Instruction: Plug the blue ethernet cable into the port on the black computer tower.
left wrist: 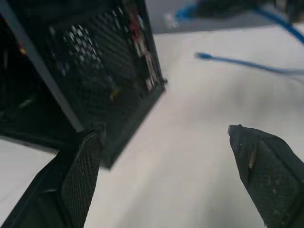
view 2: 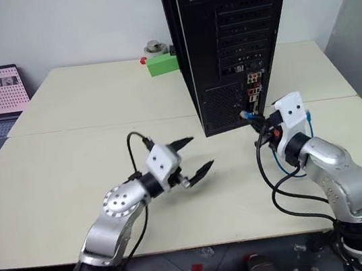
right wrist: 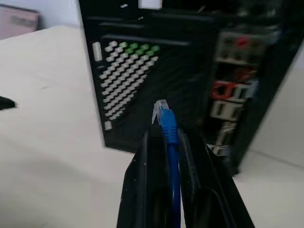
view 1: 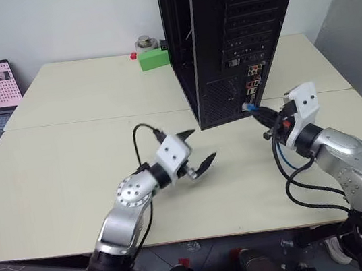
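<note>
I see my right end effector point(view 1: 265, 117) clenched on the blue ethernet cable point(right wrist: 168, 124), its clear plug sticking out toward the back panel of the black computer tower point(view 1: 220, 34), near the connector cluster but not in the port. My left end effector point(view 1: 195, 150) hangs released over the desk point(view 1: 69, 159), beside the tower.

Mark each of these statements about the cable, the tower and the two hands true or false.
1. The right hand is shut on the blue ethernet cable. True.
2. The left hand grips the cable. False: it is open and empty.
3. The cable's plug sits in the port on the black computer tower. False: it is short of the panel.
4. A green box stands on the table behind the tower. True.
</note>
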Robot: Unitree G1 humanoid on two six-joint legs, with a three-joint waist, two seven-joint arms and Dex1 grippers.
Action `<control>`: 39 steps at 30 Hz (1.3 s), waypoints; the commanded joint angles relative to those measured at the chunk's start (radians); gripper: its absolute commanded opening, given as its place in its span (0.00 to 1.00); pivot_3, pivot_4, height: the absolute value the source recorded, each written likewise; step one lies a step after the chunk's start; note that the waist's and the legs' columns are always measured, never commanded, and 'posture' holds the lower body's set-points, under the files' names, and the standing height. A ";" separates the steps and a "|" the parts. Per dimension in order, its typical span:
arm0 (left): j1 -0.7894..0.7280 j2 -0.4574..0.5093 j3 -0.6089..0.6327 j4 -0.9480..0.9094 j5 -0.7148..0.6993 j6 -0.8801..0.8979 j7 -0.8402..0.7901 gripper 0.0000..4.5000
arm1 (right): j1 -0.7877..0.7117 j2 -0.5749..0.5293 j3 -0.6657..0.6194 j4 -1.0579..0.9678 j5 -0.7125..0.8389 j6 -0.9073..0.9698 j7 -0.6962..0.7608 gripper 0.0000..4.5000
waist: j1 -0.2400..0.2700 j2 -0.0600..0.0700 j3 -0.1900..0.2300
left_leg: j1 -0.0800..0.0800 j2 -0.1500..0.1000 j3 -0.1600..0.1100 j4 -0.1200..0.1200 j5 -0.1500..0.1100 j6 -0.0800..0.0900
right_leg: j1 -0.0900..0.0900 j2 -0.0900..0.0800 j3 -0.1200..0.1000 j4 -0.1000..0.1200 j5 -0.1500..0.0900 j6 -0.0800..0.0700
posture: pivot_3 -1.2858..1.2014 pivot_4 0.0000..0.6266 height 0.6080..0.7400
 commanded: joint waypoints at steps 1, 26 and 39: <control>-0.036 -0.055 -0.035 -0.001 0.064 0.018 0.074 0.96 | -0.016 0.041 0.018 0.011 -0.086 -0.079 -0.078 0.00 | 0.000 0.000 0.000 | 0.000 0.000 0.000 0.000 0.000 0.000 | 0.000 0.000 0.000 0.000 0.000 0.000 | 0.52 0.24 1.00; -0.152 -0.256 -0.027 0.070 0.080 0.181 0.190 0.96 | -0.228 0.211 -0.018 0.313 -0.140 -0.132 -0.190 0.00 | 0.002 0.000 0.000 | 0.000 0.000 0.001 0.000 0.000 0.000 | 0.000 0.000 0.001 0.000 0.000 0.000 | 0.52 0.24 1.00; -0.150 -0.239 -0.026 0.070 0.079 0.182 0.180 0.96 | -0.255 0.210 -0.017 0.370 -0.148 -0.156 -0.188 0.00 | 0.002 0.000 0.000 | 0.000 0.000 0.001 0.000 0.000 0.000 | 0.000 -0.001 0.001 0.000 0.000 0.000 | 0.52 0.24 1.00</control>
